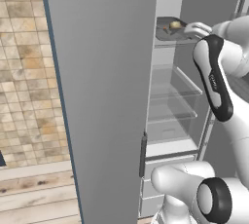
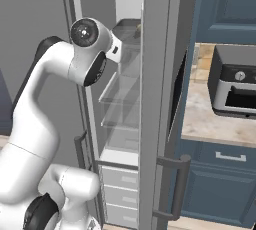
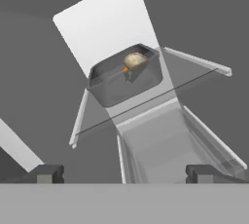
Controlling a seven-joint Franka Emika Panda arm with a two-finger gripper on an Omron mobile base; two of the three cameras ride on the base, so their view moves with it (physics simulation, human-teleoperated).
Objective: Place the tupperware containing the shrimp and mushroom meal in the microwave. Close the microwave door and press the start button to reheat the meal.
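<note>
The tupperware (image 3: 126, 78) is a greyish see-through tub on the top glass shelf of an open fridge, and it also appears in the left base view (image 1: 168, 30) and the right base view (image 2: 127, 28). Inside it lies the shrimp and mushroom meal (image 3: 132, 62), a tan lump with a bit of orange. My gripper (image 3: 125, 174) is open, its fingertips (image 3: 48, 173) spread wide, and it is aimed at the tub from a short way in front and below. My hand (image 1: 196, 29) hangs just right of the tub, not touching it. The microwave and the microwave door are out of view.
The fridge's left door (image 1: 97, 96) is shut and its right door (image 2: 160, 99) stands open. Lower glass shelves (image 1: 172, 96) and drawers (image 2: 120, 186) sit below the tub. A small grey countertop oven (image 2: 235, 86) rests on the counter (image 2: 210, 124) to the right, with blue cabinets (image 2: 225, 4) around it.
</note>
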